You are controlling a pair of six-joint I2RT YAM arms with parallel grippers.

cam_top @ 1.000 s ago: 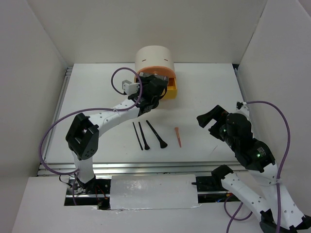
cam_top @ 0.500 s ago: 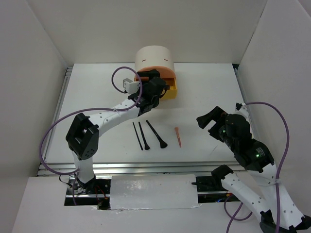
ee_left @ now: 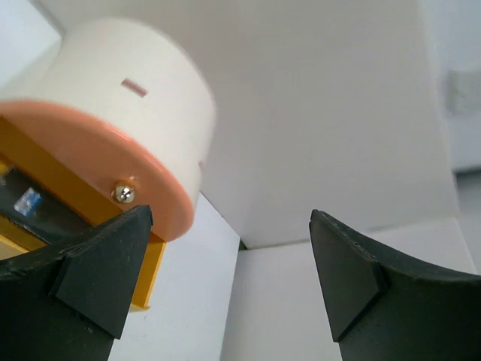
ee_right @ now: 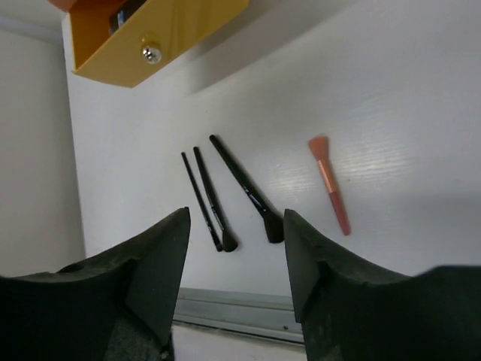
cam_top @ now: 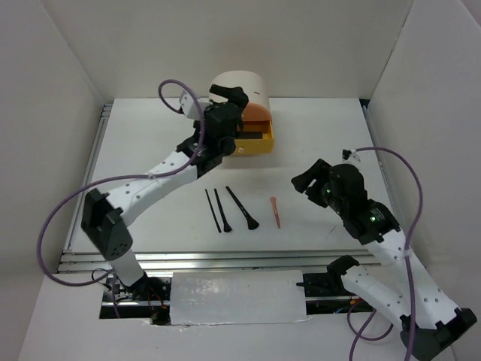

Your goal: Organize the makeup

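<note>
Table (cam_top: 323,135): sticks (cam_top: 213,210) near front edge; L gripper (ee_left: 229,218) spread at organizer (cam_top: 240,86), R gripper (ee_right: 237,218) spread, right side.

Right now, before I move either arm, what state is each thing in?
Yellow drawer: pulled out, open.
Left gripper: open, empty, by the organizer.
Right gripper: open, empty, above the table.
Two thin black sticks: lying flat, side by side.
Flared-head black brush: lying flat.
Salmon-pink brush: lying flat, apart from the black ones.
</note>
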